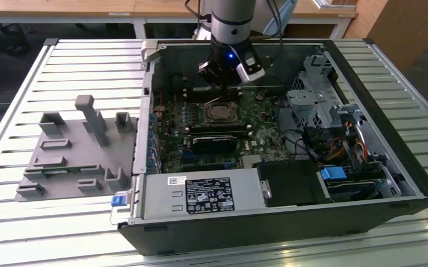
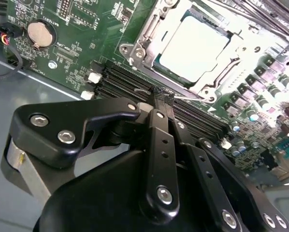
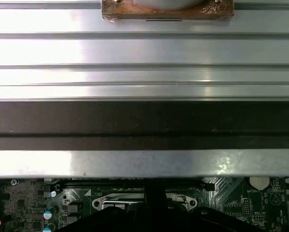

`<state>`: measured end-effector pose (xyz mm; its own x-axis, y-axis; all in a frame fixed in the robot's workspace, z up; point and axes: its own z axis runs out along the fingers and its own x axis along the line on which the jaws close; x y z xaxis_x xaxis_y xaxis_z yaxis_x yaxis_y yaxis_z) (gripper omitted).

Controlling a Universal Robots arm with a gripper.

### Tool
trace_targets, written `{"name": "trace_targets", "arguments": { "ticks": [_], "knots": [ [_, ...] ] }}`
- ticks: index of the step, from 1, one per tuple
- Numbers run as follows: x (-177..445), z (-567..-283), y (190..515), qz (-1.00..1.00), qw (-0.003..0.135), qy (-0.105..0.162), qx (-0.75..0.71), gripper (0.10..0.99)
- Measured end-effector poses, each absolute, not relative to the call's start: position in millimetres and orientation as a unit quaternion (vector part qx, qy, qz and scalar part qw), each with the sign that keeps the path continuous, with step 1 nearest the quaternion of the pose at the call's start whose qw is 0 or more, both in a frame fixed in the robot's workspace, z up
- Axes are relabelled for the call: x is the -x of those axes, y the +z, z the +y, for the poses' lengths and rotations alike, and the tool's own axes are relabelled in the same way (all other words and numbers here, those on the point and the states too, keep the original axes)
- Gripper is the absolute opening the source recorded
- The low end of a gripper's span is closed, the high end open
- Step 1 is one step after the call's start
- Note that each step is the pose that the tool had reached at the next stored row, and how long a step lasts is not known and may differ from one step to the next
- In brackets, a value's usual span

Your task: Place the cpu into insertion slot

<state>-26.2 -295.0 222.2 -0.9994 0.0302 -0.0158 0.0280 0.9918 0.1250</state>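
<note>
- Jaws drawn together with nothing between them: the gripper has its tips just over the memory slots, beside the insertion slot.
- The cpu lies silvery face up inside the slot's metal frame. I judge the placing done and the gripper empty.
- Any move from here calls for a straight rise. The case wall and the drive cage hem the board in, so the open room is overhead.

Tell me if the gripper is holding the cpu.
No, in the second wrist view the cpu lies in the insertion slot, apart from the gripper.

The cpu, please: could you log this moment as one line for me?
cpu: in insertion slot | gripper: shut, empty, beside memory slots
</note>
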Motion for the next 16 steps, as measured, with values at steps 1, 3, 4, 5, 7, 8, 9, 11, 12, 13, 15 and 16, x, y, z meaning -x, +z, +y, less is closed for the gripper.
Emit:
{"name": "trace_targets", "arguments": {
  "ticks": [1, 3, 4, 5, 7, 8, 9, 11, 12, 13, 15, 16],
  "knots": [
    [25.4, -294.9, 221.8, 0.998, 0.009, 0.062, -0.015, 0.106],
    [24.2, -294.6, 220.9, 0.998, 0.009, 0.062, -0.015, 0.106],
    [23.7, -294.4, 220.2, 0.998, 0.009, 0.062, -0.015, 0.106],
    [23.2, -294.3, 219.7, 0.998, 0.009, 0.061, -0.015, 0.106],
    [22.3, -294.0, 218.6, 0.998, 0.008, 0.061, -0.015, 0.106],
    [21.9, -293.9, 217.8, 0.998, 0.008, 0.061, -0.015, 0.106],
    [21.7, -293.6, 216.9, 0.998, 0.008, 0.061, -0.015, 0.106],
    [21.6, -293.3, 214.9, 0.998, 0.008, 0.061, -0.015, 0.106],
    [21.6, -293.1, 213.7, 0.998, 0.008, 0.061, -0.015, 0.106],
    [21.5, -292.9, 212.5, 0.998, 0.008, 0.061, -0.015, 0.106],
    [21.2, -292.4, 210.3, 0.998, 0.008, 0.060, -0.015, 0.106],
    [21.1, -292.1, 209.2, 0.998, 0.007, 0.060, -0.015, 0.106]
  ]
}}
